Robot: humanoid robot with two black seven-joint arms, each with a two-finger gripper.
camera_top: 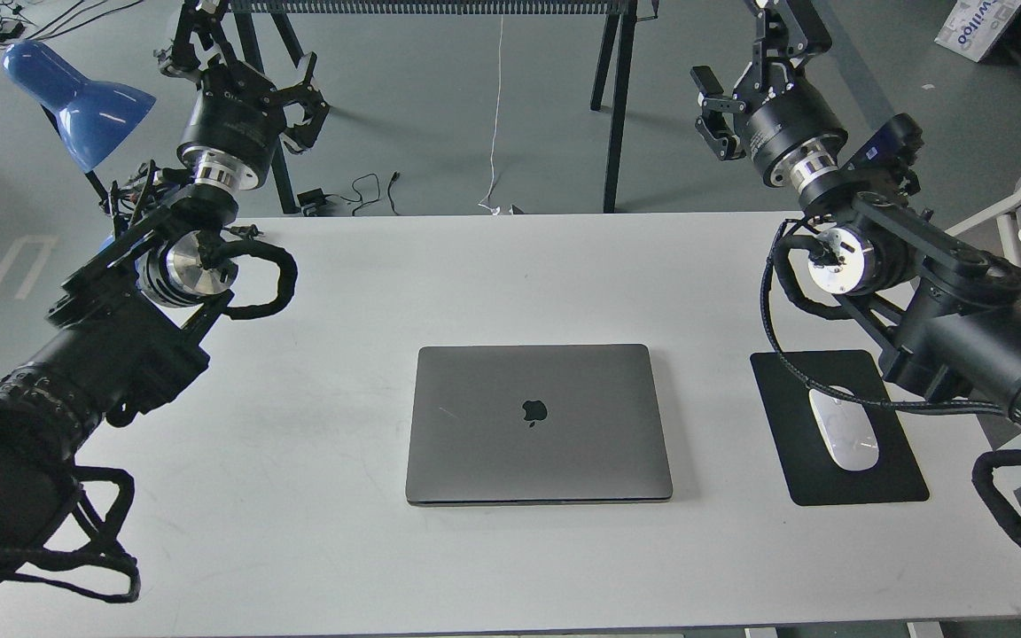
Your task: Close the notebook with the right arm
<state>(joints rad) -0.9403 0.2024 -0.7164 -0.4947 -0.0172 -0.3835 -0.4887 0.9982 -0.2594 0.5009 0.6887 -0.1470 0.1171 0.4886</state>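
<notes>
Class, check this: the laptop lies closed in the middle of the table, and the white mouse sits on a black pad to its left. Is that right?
One detail is wrong. The head view shows the laptop closed mid-table, but the white mouse on its black pad lies to the laptop's right, not left.

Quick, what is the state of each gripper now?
Left gripper: open, holding nothing.
Right gripper: open, holding nothing.

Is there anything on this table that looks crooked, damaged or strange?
Nothing stands out. The notebook lies closed and square to the table; the white mouse rests on its black pad.
</notes>
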